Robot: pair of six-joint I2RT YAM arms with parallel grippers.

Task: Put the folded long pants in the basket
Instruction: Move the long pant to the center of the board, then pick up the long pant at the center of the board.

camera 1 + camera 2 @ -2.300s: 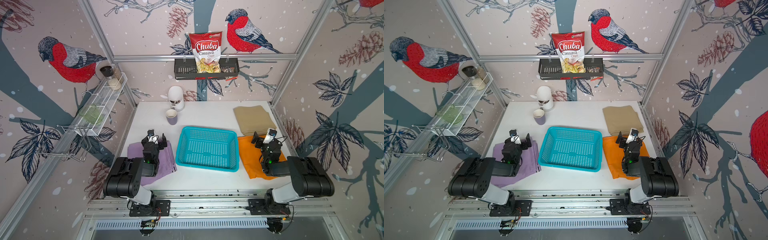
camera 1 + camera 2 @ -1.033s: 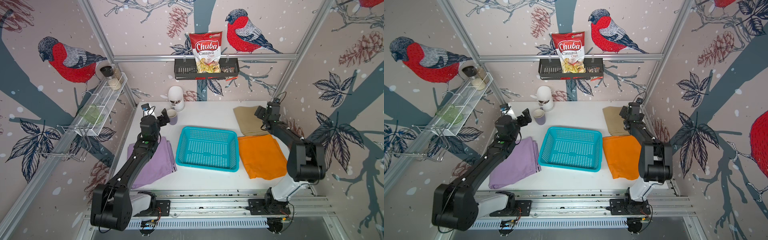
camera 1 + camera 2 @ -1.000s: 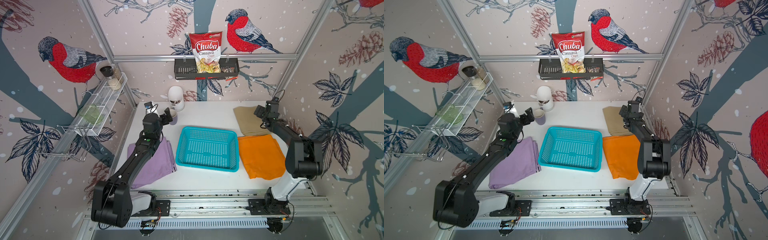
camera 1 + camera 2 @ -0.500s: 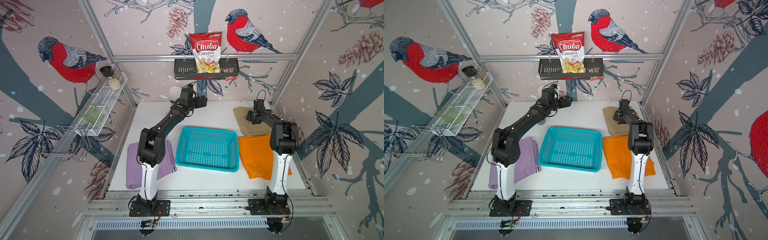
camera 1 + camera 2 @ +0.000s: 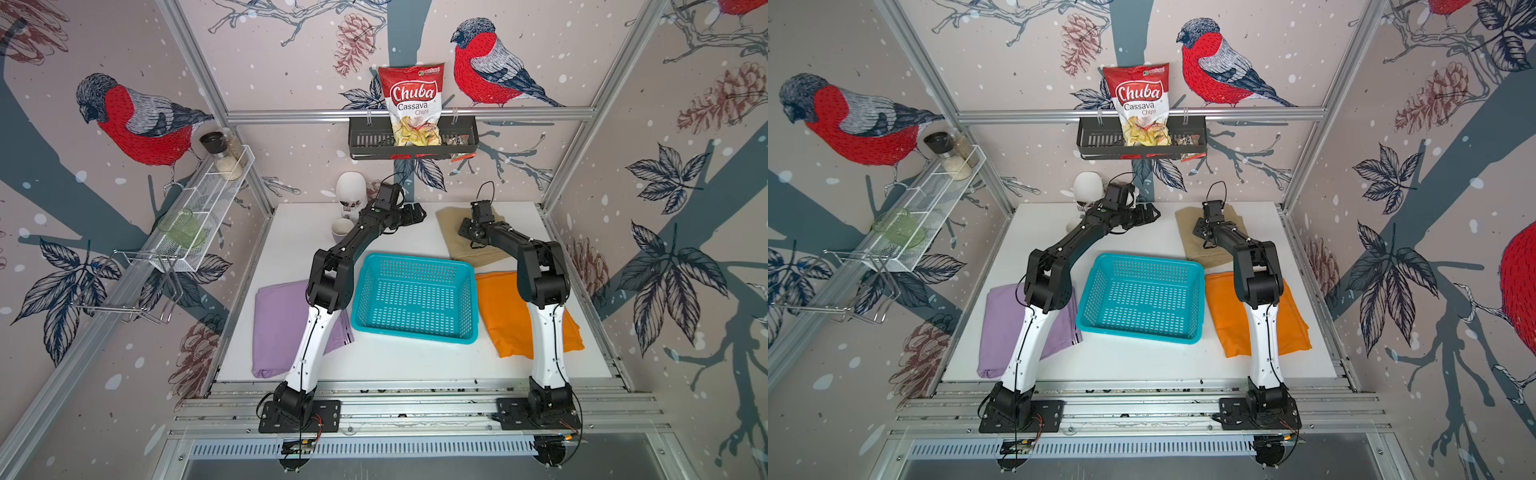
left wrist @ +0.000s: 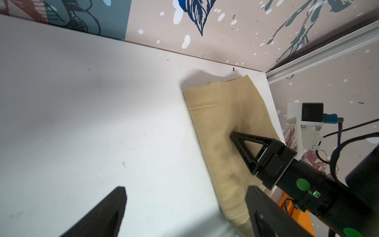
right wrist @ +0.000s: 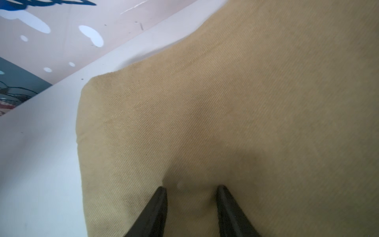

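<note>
The turquoise basket (image 5: 411, 334) (image 5: 1138, 332) stands empty at the table's middle. Tan long pants (image 5: 453, 239) (image 5: 1187, 237) lie folded at the back right, orange long pants (image 5: 505, 307) (image 5: 1225, 307) to the basket's right, and purple long pants (image 5: 278, 324) (image 5: 1003, 324) to its left. My right gripper (image 5: 467, 230) (image 5: 1200, 230) (image 7: 191, 187) is pressed down on the tan long pants (image 7: 225, 102), shut on a pinch of the cloth. My left gripper (image 5: 419, 216) (image 5: 1152, 216) (image 6: 186, 190) hangs open over bare table beside the tan long pants (image 6: 221, 115).
A white jug (image 5: 351, 191) and a small cup (image 5: 343, 227) stand at the back left, close to my left arm. A dark rack (image 5: 365, 143) with a chips bag hangs on the back wall. A white wire shelf (image 5: 208, 199) runs along the left wall.
Both arms have stretched from the front to the back of the table. The right gripper came down on the tan pants and closed on the cloth. The left gripper stayed open.
</note>
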